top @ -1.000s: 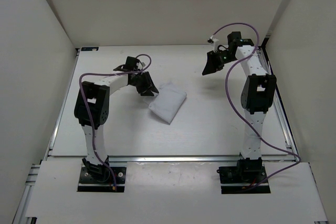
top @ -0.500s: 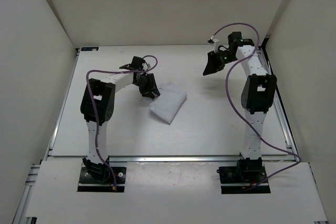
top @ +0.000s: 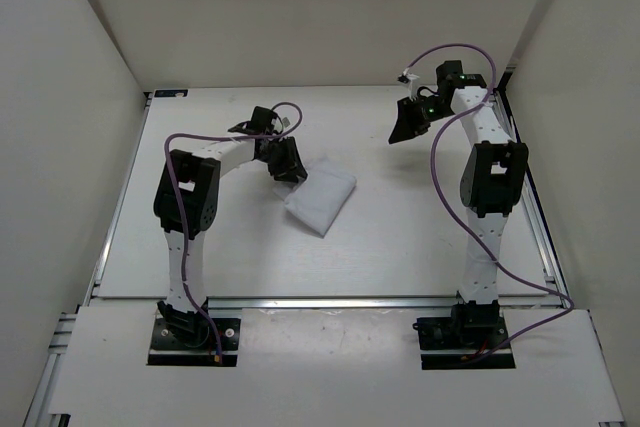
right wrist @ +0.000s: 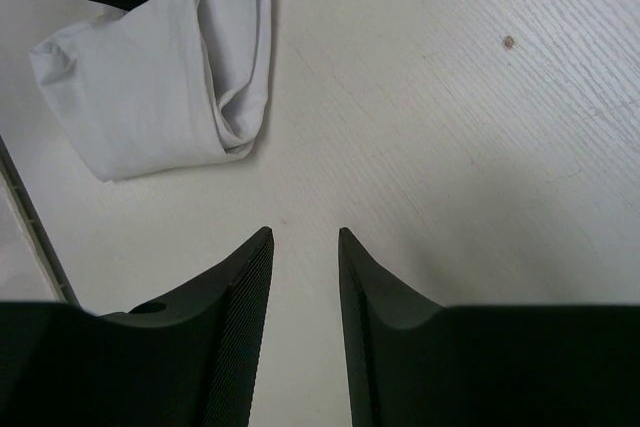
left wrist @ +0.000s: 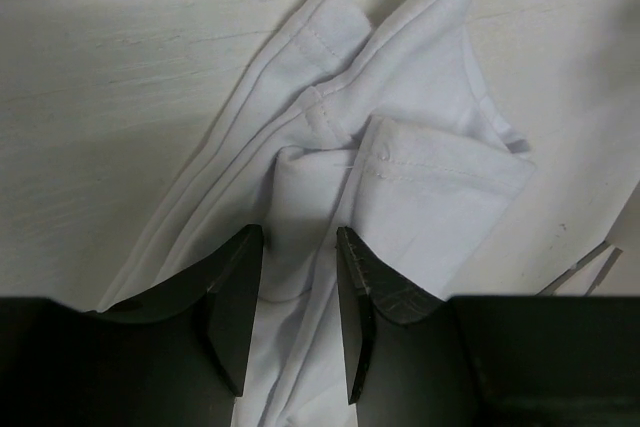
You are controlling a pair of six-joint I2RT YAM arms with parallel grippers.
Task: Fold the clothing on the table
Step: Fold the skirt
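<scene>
Beneath both grippers: table (top: 400, 247), one, flat matte white top. It carries the whole job.

Item, clothing (top: 320, 197), one, thin white fabric. It lies as a loose oblong bundle directly under and ahead of the left gripper (top: 288, 169), and well apart from the right gripper (top: 405, 127). In the left wrist view the clothing (left wrist: 420, 197) shows several overlapping layers, uneven and rumpled rather than squared.

Item, left gripper (left wrist: 298, 277), one. The jaws stand partly apart, astride a raised ridge of cloth that runs in between the fingertips. Whether they pinch that ridge or merely straddle it cannot be told.

Item, right gripper (right wrist: 303, 277), one. The jaws are parted with nothing between them, over bare tabletop. The clothing (right wrist: 150, 77) lies well ahead of it and off to one side.

Item, stitched hem (left wrist: 430, 169), one, running across the top layer just ahead of the left fingertips.

Item, dark speck (right wrist: 509, 42), one, on the tabletop ahead of the right gripper.

Step in hand, as judged: the left arm is taking hold at one end of the bundle for a further fold or a straightening. The fold is partly made and not yet neat.

Next move calls for a firm grip on the ridge or hem, a slight lift, and a carry across the bundle without dragging the lower layers. The right gripper would need to come over if the far end is to be pinned.
</scene>
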